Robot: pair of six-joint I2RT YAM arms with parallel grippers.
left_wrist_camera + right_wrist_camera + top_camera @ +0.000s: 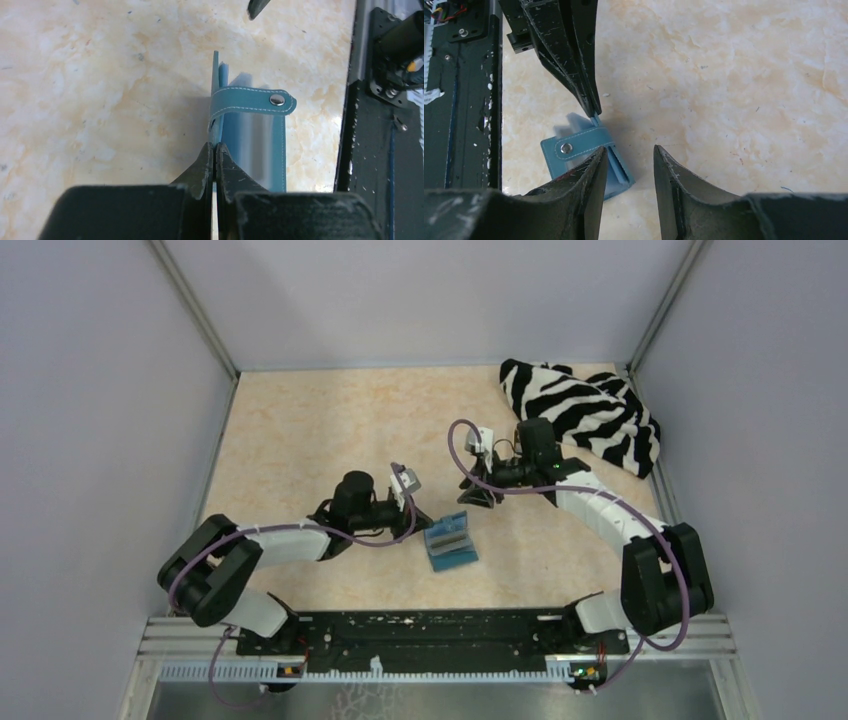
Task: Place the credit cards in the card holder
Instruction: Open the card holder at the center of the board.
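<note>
Soft, even light from above keeps the marbled tabletop (300,440) bright in all 3 views. In the left wrist view the teal card holder (250,102) throws a faint shadow, and its inner leaves look smeared and blurry.

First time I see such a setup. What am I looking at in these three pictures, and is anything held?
Two robot arms are bolted at a table's near edge. One picture looks down from above and behind them; the other two come from a camera on each wrist. On the beige table lie a teal card holder and, far right, a zebra-striped cloth. The left hand is shut on the edge of one cover of the holder, which stands up. The right hand is open close by, holding nothing. No cards show in any picture.
</note>
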